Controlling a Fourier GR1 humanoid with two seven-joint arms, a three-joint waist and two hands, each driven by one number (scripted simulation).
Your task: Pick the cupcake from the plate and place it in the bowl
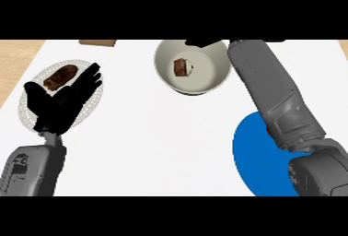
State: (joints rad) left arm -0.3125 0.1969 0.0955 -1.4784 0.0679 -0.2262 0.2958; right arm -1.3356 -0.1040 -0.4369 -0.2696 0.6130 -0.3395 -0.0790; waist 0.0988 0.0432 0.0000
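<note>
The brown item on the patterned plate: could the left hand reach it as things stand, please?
Probably yes: the left hand hangs open over the patterned plate, its fingertips beside the brown item, and nothing lies between them.

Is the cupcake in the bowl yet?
In. The cupcake lies inside the bowl, right hand at its far rim.

Counter top [163, 138]: smooth, matt white, with pale wood grain showing at its left and right edges; bowl [211, 76] on it reads as glazed ceramic, off-white, faint sheen inside. Cupcake [181, 67] in the bowl looks rough, crumbly, dark brown; left of the bowl, the plate [95, 99] has a dotted, textured grey-white surface and carries a dull, rough brown pastry [60, 76]. Both forearms look like matt grey plastic, left hand [65, 103] flat matt black; blue disc [255, 152] below the bowl is smooth, even, unshiny.
</note>
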